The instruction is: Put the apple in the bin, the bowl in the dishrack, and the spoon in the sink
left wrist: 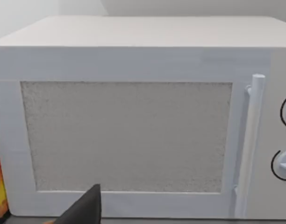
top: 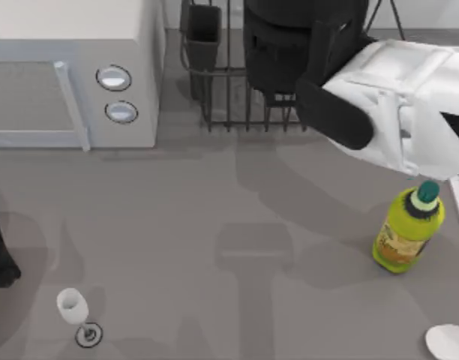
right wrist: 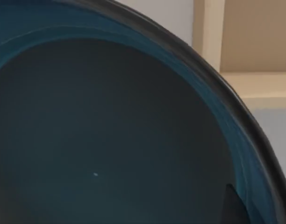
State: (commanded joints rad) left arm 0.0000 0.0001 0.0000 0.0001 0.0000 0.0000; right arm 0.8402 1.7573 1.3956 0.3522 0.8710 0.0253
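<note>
Blue filled my right wrist view: the bowl (right wrist: pixel 110 130), up by the dishrack (top: pixel 237 90). My right gripper was holding it. Next: lower it in

Right arm (top: pixel 398 112) high; left arm (top: pixel 1 255) low

White microwave (top: pixel 72 75), black wire dishrack (top: pixel 237 90), teal-blue bowl (right wrist: pixel 110 130) w/ dark rim, yellow-green bottle (top: pixel 406 232) w/ green cap.
</note>
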